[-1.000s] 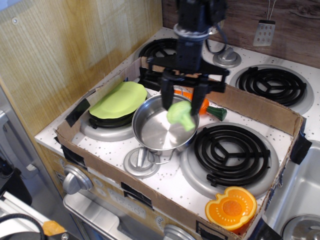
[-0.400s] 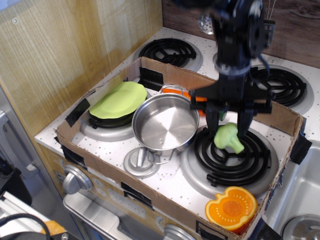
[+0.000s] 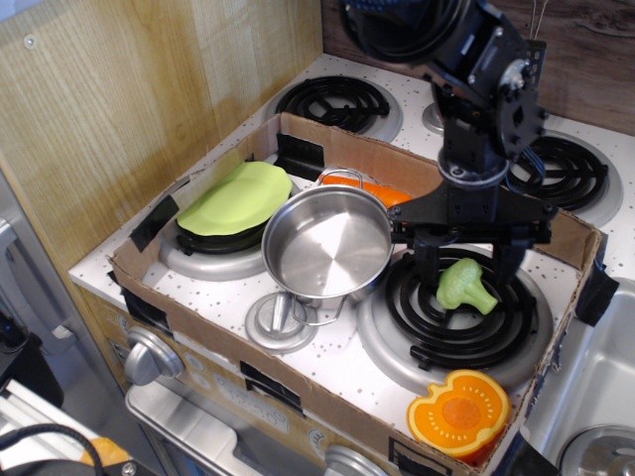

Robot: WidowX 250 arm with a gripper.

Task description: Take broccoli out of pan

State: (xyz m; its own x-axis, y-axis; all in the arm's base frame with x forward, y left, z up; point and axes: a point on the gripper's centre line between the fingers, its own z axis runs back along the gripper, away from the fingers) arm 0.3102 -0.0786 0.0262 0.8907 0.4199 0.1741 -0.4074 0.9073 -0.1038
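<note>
The broccoli (image 3: pixel 466 285), a small light-green floret, lies on its side on the front-right black coil burner (image 3: pixel 446 327), outside the pan. The pan (image 3: pixel 319 260), a shiny steel pot with wire loop handles, stands empty at the middle of the stove, left of the broccoli. My gripper (image 3: pixel 466 264) hangs just above the broccoli with its black fingers (image 3: pixel 426 260) spread wide on either side of it. It is open and holds nothing.
A flat lime-green leaf piece (image 3: pixel 236 196) lies on the left burner. An orange carrot (image 3: pixel 382 191) lies behind the pan. A small grey stove knob sits before the pan. An orange half-fruit piece (image 3: pixel 458 411) lies at the front right. A cardboard wall (image 3: pixel 238 365) rings the stove.
My gripper carried the broccoli from above the pan to the right, onto the front-right burner, then opened and let it go. The pan stayed put.
</note>
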